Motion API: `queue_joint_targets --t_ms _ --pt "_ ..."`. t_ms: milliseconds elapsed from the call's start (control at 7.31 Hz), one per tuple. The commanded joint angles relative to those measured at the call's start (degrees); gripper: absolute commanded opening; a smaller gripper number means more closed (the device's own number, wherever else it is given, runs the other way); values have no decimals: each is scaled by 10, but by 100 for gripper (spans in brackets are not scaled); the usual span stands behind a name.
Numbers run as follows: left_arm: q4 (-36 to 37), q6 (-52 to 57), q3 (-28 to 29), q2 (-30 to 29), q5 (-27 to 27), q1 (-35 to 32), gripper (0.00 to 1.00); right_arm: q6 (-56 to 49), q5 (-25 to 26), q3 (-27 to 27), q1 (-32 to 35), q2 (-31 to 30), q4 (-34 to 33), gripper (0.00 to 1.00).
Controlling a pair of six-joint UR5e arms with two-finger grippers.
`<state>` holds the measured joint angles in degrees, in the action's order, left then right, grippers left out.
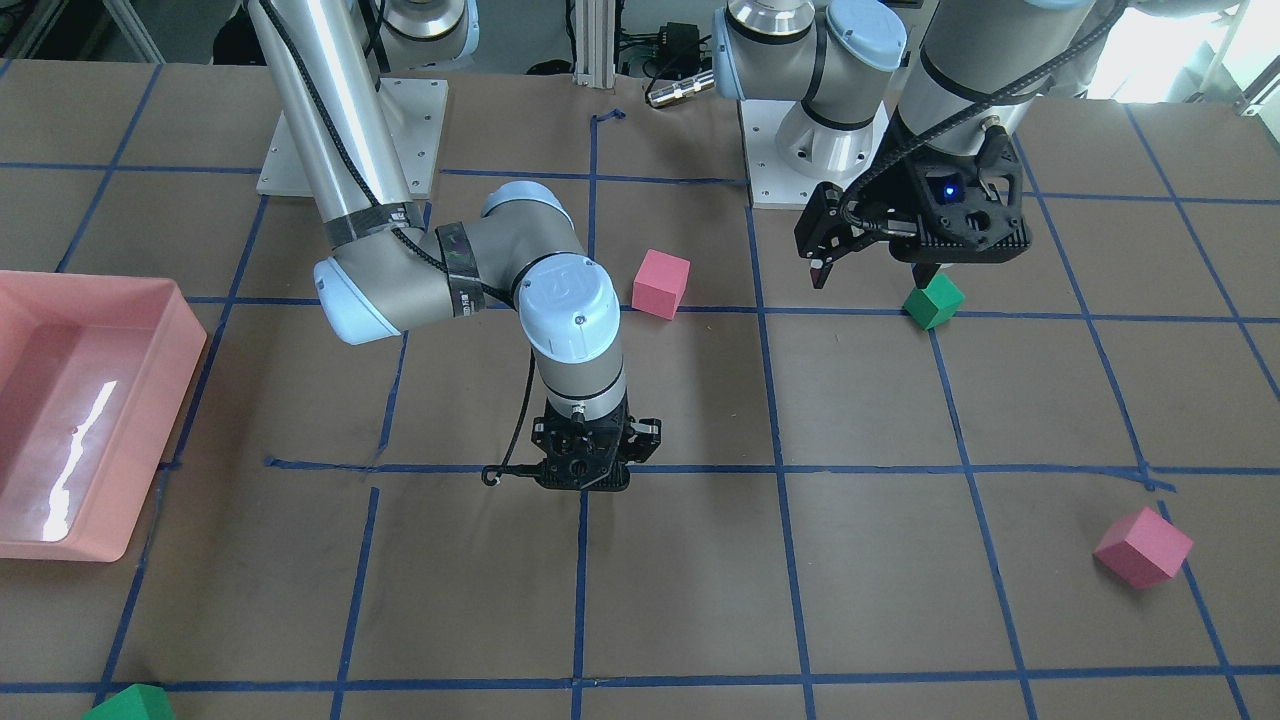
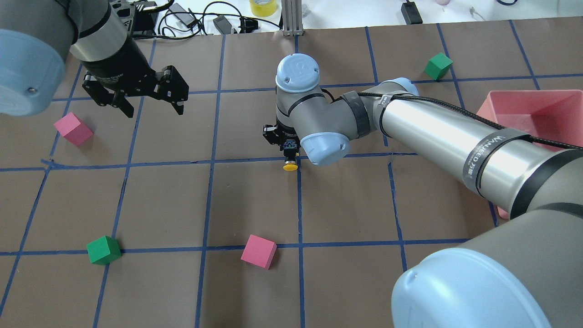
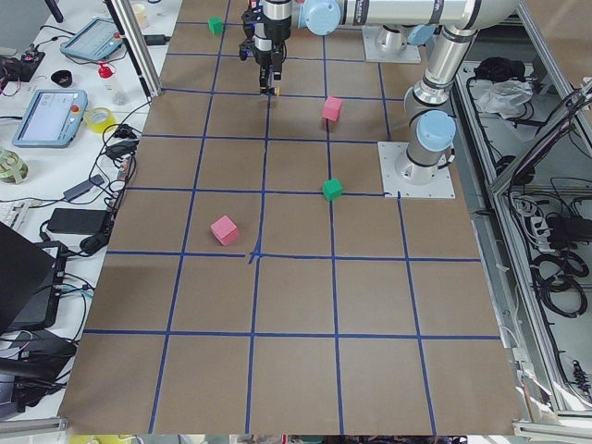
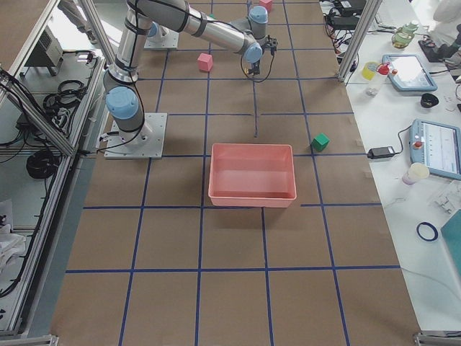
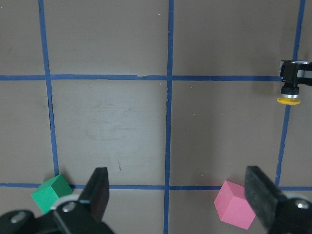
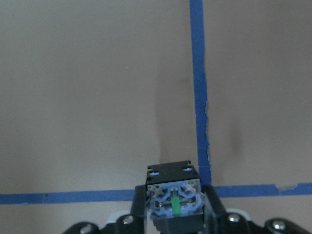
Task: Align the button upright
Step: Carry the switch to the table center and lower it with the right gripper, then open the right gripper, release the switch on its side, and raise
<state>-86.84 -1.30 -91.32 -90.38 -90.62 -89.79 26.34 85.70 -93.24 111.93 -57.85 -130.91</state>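
My right gripper (image 2: 288, 154) points down at the table's middle and is shut on the button (image 2: 290, 166). The yellow cap hangs below the fingers, just above a blue tape line. In the right wrist view the button's blue and white base (image 6: 174, 197) faces the camera between the fingers. The button also shows small in the left wrist view (image 5: 289, 99). In the front-facing view the right gripper (image 1: 583, 478) hides it. My left gripper (image 2: 154, 110) hovers open and empty above the table, far from the button, near a green cube (image 1: 933, 301).
Pink cubes (image 2: 258, 251) (image 2: 73, 129) and green cubes (image 2: 104, 250) (image 2: 438, 65) lie scattered on the brown gridded table. A pink tray (image 2: 489, 105) stands at the table's right. Cables and tools lie beyond the far edge.
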Motion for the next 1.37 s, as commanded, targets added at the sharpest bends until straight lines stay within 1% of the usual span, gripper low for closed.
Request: queue_joint_targets --t_ms 0,137,274,547,684,821,958,1095,1232 --pt "0 0 1 -1 -1 0 100 0 0 1 0 5 0 2" --pt "0 0 1 0 -2 0 100 0 0 1 0 6 0 7" --pt "0 0 -1 0 -1 0 100 0 0 1 0 7 0 26" --pt "0 0 -3 1 -1 0 100 0 -1 0 0 4 0 71" --pt "-1 0 -4 1 -2 -1 100 -1 -2 0 0 -2 7 83" --pt "-1 0 -3 1 -1 -1 100 -3 -7 0 0 -10 8 91" --pt "-1 0 -4 2 -3 -1 100 -8 -6 0 0 -28 10 95" --pt "-1 0 -4 2 -3 -1 100 -27 1 3 -3 -49 22 99" --pt "-1 0 -4 2 -2 -1 100 -59 3 3 -19 -76 63 99"
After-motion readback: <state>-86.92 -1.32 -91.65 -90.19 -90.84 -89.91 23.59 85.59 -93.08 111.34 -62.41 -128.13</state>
